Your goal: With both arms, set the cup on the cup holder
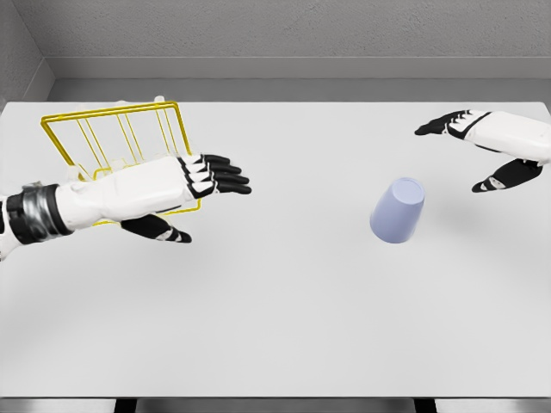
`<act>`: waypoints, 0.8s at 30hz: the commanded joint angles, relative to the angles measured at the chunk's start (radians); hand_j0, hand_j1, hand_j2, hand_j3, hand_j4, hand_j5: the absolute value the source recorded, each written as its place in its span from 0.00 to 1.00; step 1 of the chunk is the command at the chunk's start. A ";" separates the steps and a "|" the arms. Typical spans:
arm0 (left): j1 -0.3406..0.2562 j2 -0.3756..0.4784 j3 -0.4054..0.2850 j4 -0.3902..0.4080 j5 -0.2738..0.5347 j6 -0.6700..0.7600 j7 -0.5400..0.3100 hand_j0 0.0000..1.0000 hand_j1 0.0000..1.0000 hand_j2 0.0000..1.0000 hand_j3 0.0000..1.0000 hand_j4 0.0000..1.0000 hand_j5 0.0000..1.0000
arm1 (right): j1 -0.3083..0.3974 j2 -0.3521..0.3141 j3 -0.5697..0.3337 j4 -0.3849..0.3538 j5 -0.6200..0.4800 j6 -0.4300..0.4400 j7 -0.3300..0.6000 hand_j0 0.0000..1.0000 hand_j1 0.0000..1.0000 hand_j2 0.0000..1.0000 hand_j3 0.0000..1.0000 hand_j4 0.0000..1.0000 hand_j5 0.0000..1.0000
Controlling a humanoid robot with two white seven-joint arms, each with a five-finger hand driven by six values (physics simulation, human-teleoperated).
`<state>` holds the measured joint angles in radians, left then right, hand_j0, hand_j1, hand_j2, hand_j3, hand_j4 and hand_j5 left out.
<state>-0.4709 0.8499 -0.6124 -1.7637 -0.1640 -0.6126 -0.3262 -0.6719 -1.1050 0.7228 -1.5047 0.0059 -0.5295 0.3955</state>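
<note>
A pale lavender cup (398, 210) stands upside down on the white table (284, 318), right of the middle. A yellow wire cup holder (120, 138) sits at the far left of the table, partly hidden by my left arm. My left hand (200, 200) hovers in front of the holder, fingers stretched out toward the right, thumb hanging below, holding nothing. My right hand (472, 153) is at the right edge, up and to the right of the cup, open with fingers pointing left and thumb lower; it does not touch the cup.
The table's near edge runs along the bottom of the view. A grey wall (275, 34) stands behind the far edge of the table.
</note>
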 commanded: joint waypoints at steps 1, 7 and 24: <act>0.000 -0.034 -0.043 0.000 -0.011 0.002 0.001 1.00 1.00 1.00 1.00 1.00 1.00 | 0.000 -0.002 0.001 -0.002 -0.004 0.003 -0.001 1.00 1.00 1.00 1.00 1.00 1.00; 0.018 -0.022 -0.130 0.000 0.353 0.002 0.039 1.00 1.00 1.00 1.00 1.00 1.00 | -0.009 -0.013 0.040 -0.040 0.009 0.002 -0.017 1.00 1.00 1.00 1.00 1.00 1.00; -0.107 -0.041 -0.313 0.000 0.788 0.074 -0.036 1.00 1.00 1.00 1.00 1.00 1.00 | -0.044 0.103 0.059 -0.043 0.215 0.006 0.048 1.00 1.00 1.00 1.00 1.00 1.00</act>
<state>-0.5783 0.8121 -0.9254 -1.7638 0.5860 -0.5726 -0.3532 -0.7164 -1.0292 0.7758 -1.5482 0.1934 -0.5273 0.4409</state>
